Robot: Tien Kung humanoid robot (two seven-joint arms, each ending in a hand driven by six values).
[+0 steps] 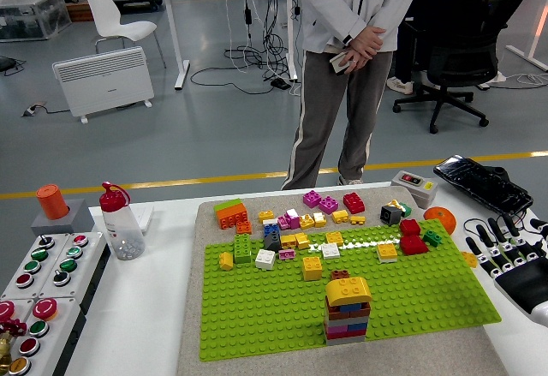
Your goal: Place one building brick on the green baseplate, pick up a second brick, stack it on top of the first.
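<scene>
While empty, the robot hand (511, 260) hovers, fingers spread.

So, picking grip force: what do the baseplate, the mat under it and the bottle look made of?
Baseplate: seemingly hard moulded plastic, rows of studs, slight sheen. Mat: probably felt or foam, matte grey-beige, soft-looking edge. Bottle: clear plastic, likely, with a red cap.
</scene>
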